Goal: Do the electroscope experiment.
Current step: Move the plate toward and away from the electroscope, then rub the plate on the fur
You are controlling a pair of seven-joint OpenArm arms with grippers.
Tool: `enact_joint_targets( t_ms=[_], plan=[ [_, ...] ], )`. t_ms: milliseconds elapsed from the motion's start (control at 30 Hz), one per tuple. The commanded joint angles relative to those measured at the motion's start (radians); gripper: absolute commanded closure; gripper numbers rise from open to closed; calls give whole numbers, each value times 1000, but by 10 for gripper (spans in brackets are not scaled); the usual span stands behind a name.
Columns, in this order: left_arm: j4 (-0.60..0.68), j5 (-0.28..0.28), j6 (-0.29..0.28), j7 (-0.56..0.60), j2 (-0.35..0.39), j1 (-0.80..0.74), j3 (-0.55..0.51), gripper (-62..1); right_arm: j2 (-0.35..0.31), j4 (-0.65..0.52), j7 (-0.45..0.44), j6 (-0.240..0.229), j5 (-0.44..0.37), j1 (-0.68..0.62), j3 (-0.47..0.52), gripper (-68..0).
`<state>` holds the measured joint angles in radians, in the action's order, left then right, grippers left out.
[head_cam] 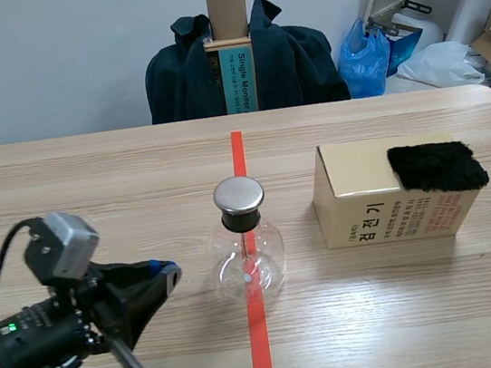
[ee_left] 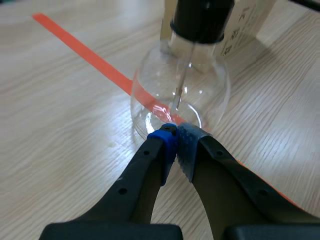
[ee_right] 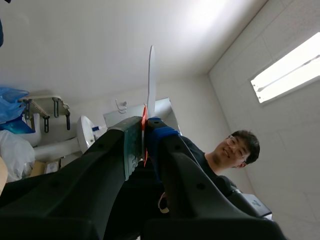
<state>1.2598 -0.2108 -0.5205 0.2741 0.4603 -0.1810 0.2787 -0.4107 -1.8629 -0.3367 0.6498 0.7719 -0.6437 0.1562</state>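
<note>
Left wrist view: glass flask (ee_left: 212, 92) holds thin rod (ee_left: 182, 75), perhaps metal.

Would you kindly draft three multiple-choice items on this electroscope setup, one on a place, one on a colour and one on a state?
1. Where does the black fur pad lie?
A on the floor
B on the cardboard box
C on a chair

2. What colour is the cap of the flask?
A red
B blue
C silver

3. How does the left gripper stand?
A shut on nothing
B wide open
C shut on the cap

Answers: 1 B, the pad rests on the box's top. 2 C, the cap shines metallic silver. 3 A, its pads meet with nothing between them.
</note>
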Motion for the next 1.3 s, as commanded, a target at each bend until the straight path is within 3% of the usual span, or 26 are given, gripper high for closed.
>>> enact_joint_targets(
  t_ms=[0, 233, 400, 433, 467, 567, 600, 767, 1033, 1267],
  plan=[
    [101, -13, -3, 42, 35, -69, -32, -27, -16, -2, 6, 16, -11, 6, 21, -7],
    [435, -12, -2, 137, 110, -403, -221, -27, -16, 0, 32, 10, -52, 7, 61, -7],
    [534, -12, 1, 149, 107, -523, -313, -50, -16, 32, 24, -12, -70, 12, 65, -7],
    [535, -12, 1, 149, 106, -525, -320, -105, -15, 46, 15, -20, -70, 13, 65, -7],
    [535, -12, 1, 149, 105, -525, -325, -199, -13, 62, -3, -25, -69, 13, 65, -7],
    [535, -12, 2, 151, 106, -525, -334, -592, 11, 128, -74, -46, -60, 39, 65, -7],
    [535, -12, 3, 161, 105, -525, -336, -623, 27, 155, -96, -48, -43, 56, 63, -7],
    [535, -12, 14, 182, 105, -525, -337, -623, 100, 291, -179, -51, 72, 144, 45, -7],
    [535, -9, 17, 179, 105, -525, -337, -623, 127, 482, -257, -56, 195, 231, -29, -7],
    [535, -9, 20, 179, 105, -525, -337, -623, 129, 542, -253, -146, 239, 242, -55, -7]
  ],
)
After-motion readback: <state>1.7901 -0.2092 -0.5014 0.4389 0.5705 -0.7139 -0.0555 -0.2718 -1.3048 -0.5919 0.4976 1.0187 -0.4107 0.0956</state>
